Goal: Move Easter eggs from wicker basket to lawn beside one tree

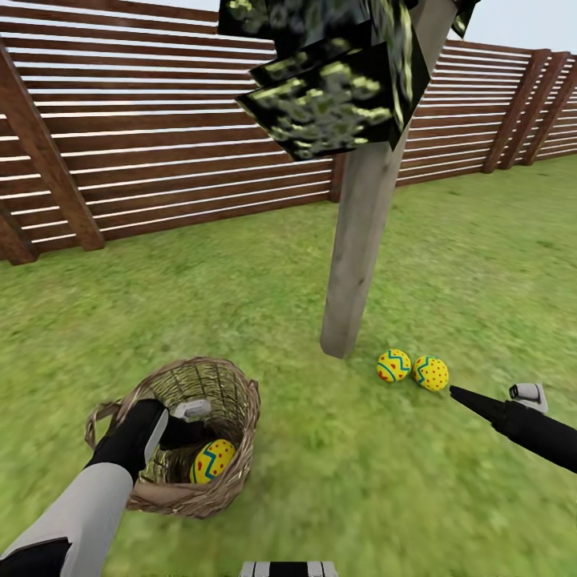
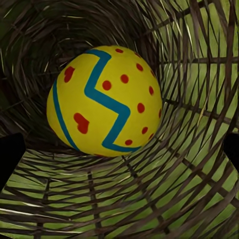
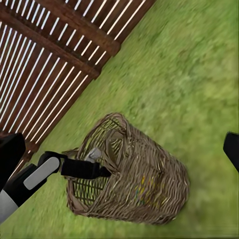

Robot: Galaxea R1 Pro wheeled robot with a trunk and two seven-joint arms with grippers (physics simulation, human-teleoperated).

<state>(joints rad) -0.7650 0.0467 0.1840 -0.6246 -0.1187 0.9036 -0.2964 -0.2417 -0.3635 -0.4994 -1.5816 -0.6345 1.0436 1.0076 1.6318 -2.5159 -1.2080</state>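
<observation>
Green lawn runs back to a brown slat fence. Out of the grass grows a tree with a pale trunk and dark speckled leaves. Two eggs lie on the grass just right of the trunk, side by side and close to each other. A basket sits near and left of the tree. One more egg is inside it, at the bottom. It is yellow with a blue zigzag and red dots.

Down into the basket reaches the left gripper, close by that egg, with its fingers spread apart on both sides. I cannot tell if it touches the egg. Over the grass on the right, near the two eggs, hangs the right gripper. I cannot tell if it is spread or pressed together.
</observation>
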